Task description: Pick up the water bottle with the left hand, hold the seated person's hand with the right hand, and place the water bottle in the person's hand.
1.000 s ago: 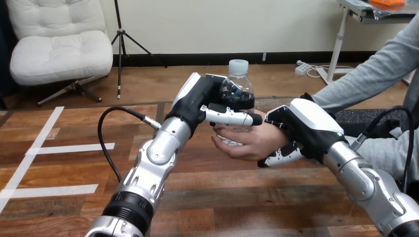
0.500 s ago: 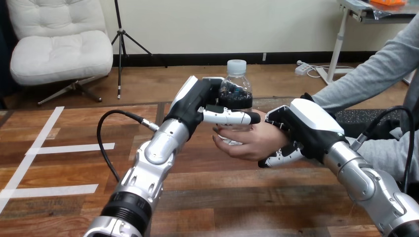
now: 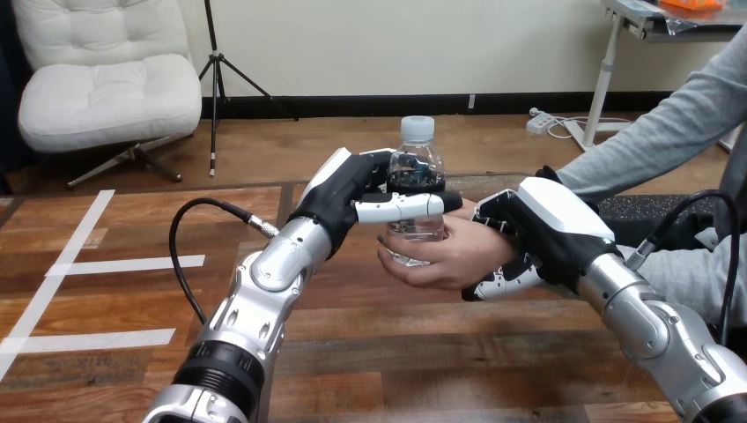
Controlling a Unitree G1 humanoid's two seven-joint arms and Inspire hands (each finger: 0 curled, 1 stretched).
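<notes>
Water bottle in person's hand; left hand opens to release it, right hand clasps person's hand; open table below.

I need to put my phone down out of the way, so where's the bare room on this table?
Bare table: left of the left arm, around the white tape strips, and the near edge between it and the right arm. Crowded: the middle, where left hand, water bottle, person's hand and right hand meet.
</notes>
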